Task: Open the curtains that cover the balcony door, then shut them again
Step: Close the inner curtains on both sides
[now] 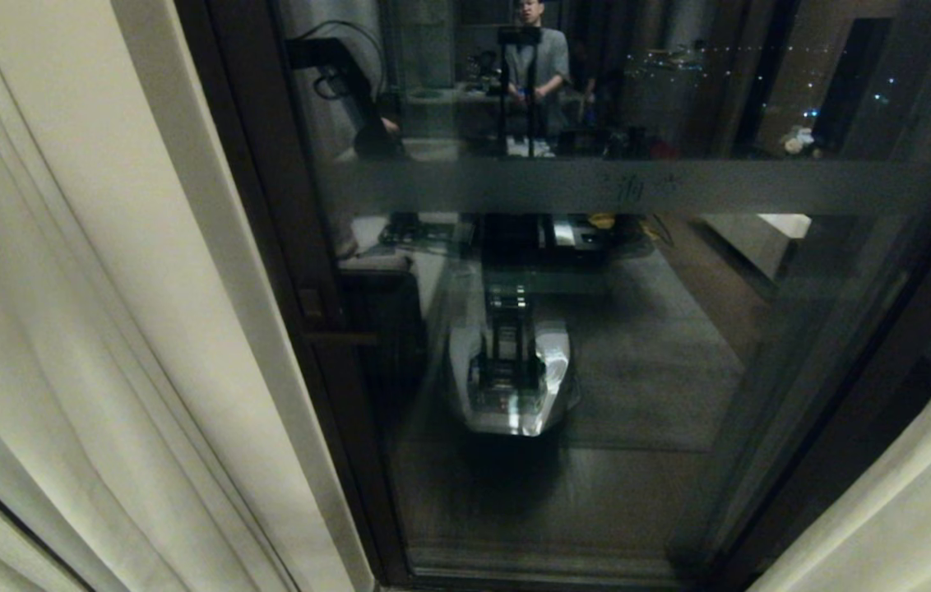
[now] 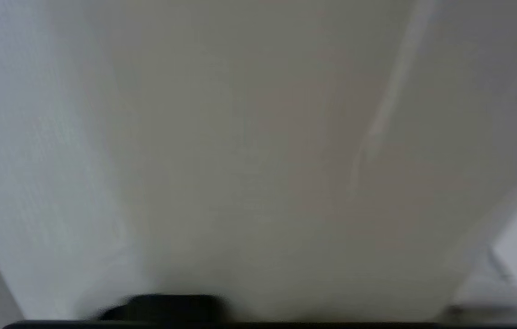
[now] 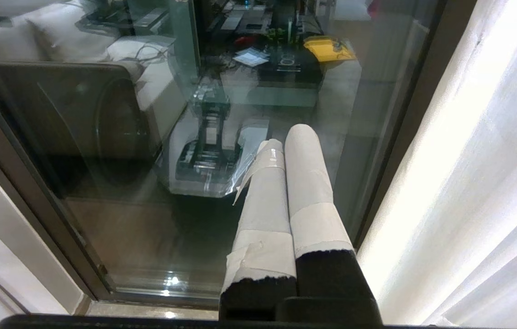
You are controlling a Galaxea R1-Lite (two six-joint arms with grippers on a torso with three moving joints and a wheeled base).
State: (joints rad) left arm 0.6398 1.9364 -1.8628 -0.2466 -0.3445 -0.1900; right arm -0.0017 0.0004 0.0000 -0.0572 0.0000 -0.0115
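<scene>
The curtains stand parted. The left curtain panel (image 1: 62, 329) hangs at the left of the head view and the right panel (image 1: 910, 510) at its lower right corner. Between them the balcony door (image 1: 638, 370) shows bare, with its dark frame (image 1: 268, 247) and frosted band (image 1: 679, 187). Cream curtain fabric (image 2: 258, 151) fills the left wrist view, pressed close over my left gripper; only a dark piece of its body (image 2: 167, 307) shows. My right gripper (image 3: 286, 142) is shut, holds nothing, and points at the door glass (image 3: 126, 137) beside the right curtain (image 3: 477, 183).
The glass mirrors the room behind me: my own base (image 1: 511, 378), a low table with clutter (image 1: 548, 234) and a standing person (image 1: 535, 57). The door's bottom rail (image 3: 158, 292) meets a pale floor strip.
</scene>
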